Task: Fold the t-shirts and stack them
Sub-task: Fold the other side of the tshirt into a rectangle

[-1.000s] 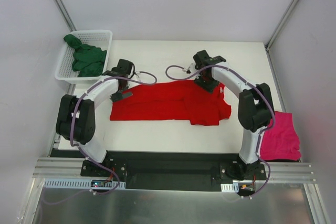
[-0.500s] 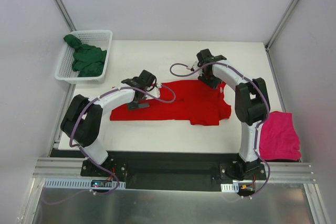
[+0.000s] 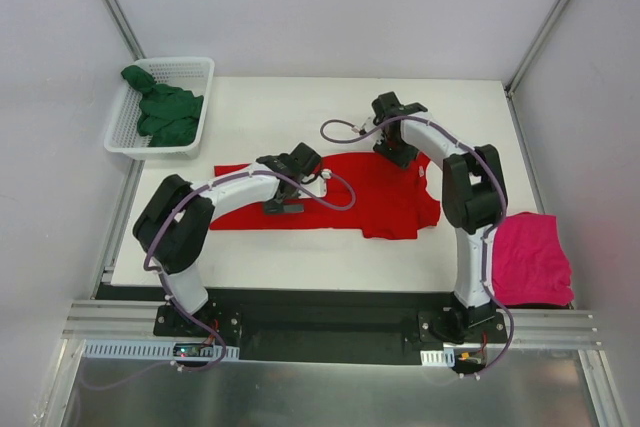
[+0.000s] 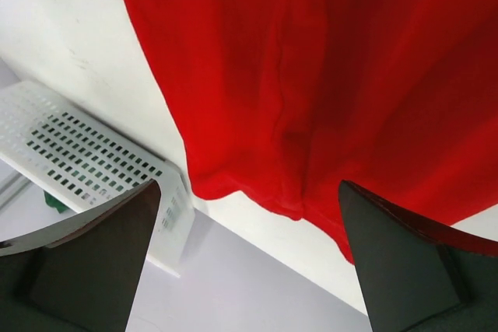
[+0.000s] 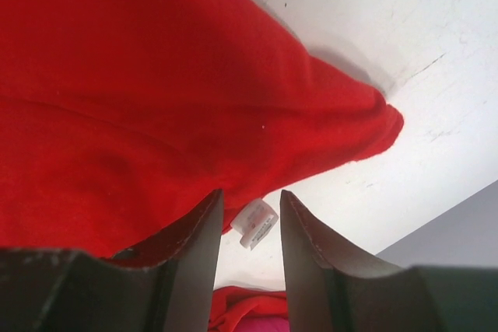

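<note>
Top view: bright red cloth t-shirt [image 3: 370,197] lies spread flat across the middle of the white bench [image 3: 300,107], long side running left to right. Left pincer [image 3: 284,203] hangs over the shirt's left half, close to its near edge. Right pincer [image 3: 397,152] sits at the shirt's far edge, right of centre. Dark green t-shirt [image 3: 165,112] is bunched inside the white plastic mesh basket [image 3: 200,67] at the far left corner, with one bit draped over the basket's rim. Magenta-pink t-shirt [image 3: 530,259] lies in a flat squarish heap at the right edge of the bench on the near side, well apart from the red one.

Left wrist view: left pincer released, jaws wide, dark fingers [image 4: 93,262] far apart with nothing between them. Red cloth fills the space beyond, a lengthwise crease running down it and its edge lying over bare bench. A basket corner shows to the left, with a speck of green through the mesh.

Right wrist view: right pincer's jaws stand close together with a narrow gap. Fingers [image 5: 191,246] are low against a rounded fold of the red shirt. A small white label [image 5: 255,225] shows in the gap, bare bench behind it. Whether any cloth is pinched, cannot tell.
</note>
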`<move>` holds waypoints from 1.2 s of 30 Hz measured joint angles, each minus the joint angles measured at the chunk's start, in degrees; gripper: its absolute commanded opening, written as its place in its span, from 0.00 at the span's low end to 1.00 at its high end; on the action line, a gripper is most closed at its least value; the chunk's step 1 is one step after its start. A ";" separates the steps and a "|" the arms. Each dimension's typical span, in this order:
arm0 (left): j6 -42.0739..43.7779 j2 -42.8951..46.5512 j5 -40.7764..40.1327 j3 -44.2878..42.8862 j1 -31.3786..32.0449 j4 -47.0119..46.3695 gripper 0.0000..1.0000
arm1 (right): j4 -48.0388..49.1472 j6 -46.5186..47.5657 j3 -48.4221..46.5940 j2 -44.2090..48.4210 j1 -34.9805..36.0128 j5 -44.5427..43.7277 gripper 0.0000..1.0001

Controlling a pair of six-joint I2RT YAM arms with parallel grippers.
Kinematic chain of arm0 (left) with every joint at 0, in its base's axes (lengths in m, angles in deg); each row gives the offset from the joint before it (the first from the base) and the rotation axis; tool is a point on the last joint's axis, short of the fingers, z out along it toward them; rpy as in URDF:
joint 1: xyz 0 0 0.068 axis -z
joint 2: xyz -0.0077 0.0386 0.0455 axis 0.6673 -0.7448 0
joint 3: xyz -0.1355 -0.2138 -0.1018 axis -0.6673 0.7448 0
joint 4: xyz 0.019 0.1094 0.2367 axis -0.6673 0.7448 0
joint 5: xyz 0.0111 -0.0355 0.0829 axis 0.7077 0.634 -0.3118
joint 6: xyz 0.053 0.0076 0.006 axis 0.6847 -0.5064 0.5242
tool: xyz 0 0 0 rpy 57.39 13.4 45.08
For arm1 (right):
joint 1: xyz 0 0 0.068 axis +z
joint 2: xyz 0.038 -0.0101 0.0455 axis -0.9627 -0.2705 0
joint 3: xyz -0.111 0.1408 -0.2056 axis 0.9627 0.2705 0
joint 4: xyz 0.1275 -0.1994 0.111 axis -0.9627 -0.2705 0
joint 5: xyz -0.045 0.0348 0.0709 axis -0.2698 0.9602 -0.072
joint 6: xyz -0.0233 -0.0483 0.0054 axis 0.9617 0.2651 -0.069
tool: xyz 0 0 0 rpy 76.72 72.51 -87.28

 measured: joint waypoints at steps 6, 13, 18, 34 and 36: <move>-0.66 -2.69 0.74 -1.84 2.54 0.00 0.99 | -2.32 -0.02 -3.15 -2.25 -0.09 2.43 0.37; -1.11 -4.46 1.03 -2.25 2.89 0.02 0.99 | -4.61 -0.02 -3.19 -2.82 -0.09 4.22 0.38; -1.73 -4.48 1.01 -2.51 2.89 0.15 0.99 | -4.57 -0.04 -3.19 -3.67 -0.26 3.78 0.38; -1.95 -4.48 0.98 -2.51 3.08 0.28 0.99 | -5.33 -0.50 -5.40 -6.67 -0.42 3.58 0.01; -1.97 -4.50 1.01 -2.49 3.30 0.28 1.00 | -5.55 -0.52 -6.54 -6.67 -0.42 3.61 0.01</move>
